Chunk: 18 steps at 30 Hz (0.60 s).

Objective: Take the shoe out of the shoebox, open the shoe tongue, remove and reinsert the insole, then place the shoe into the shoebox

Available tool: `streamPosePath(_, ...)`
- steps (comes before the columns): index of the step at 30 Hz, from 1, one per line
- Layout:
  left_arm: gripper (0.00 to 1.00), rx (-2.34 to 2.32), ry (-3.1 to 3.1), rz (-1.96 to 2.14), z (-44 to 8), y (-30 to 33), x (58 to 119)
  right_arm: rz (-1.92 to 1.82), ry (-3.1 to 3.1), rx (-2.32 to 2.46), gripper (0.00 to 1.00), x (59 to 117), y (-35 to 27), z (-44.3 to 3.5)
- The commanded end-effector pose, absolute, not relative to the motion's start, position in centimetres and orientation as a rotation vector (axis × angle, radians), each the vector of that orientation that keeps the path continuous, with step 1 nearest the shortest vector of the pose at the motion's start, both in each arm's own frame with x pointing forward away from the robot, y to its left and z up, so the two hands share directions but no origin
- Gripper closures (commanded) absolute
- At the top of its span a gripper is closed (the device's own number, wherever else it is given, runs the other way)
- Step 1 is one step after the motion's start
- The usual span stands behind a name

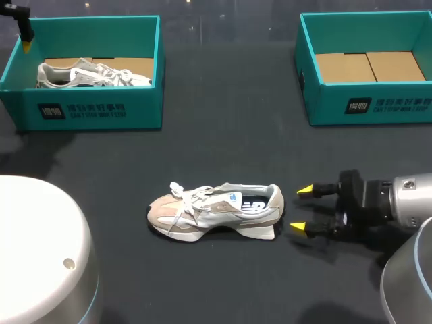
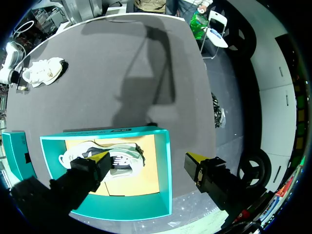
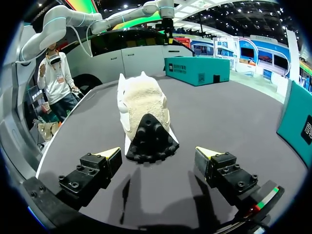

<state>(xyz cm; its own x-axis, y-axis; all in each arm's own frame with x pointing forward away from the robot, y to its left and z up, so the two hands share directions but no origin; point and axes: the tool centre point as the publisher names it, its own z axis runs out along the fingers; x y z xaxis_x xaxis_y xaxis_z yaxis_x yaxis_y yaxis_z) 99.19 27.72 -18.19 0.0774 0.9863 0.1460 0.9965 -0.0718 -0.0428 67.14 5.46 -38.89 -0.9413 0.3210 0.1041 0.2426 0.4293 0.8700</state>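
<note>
Beige-and-white lace-up sneaker (image 1: 216,210) sits mid-table on the dark table (image 1: 223,142), heel toward the right hand (image 1: 302,209), whose fingers are spread and just short of it. Only the right wrist view shows the black studded heel sole. Left hand (image 2: 146,158), open, hovers over the left teal cardboard shoebox (image 1: 101,111) holding a second sneaker (image 2: 124,163).
</note>
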Motion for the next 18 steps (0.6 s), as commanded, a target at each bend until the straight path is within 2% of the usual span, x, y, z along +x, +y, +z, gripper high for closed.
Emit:
streamPosePath(1, 0.0, -2.207, -2.045, -0.122, -18.2, 27.8, 99.0, 1.552, 2.594, 0.514, 0.0, 67.4, 6.3, -39.2)
streamPosePath(18, 0.0, -2.207, -2.045, -0.122, -18.2, 27.8, 99.0, 1.597, 2.579, 0.46, 0.0, 67.4, 8.1, -39.7)
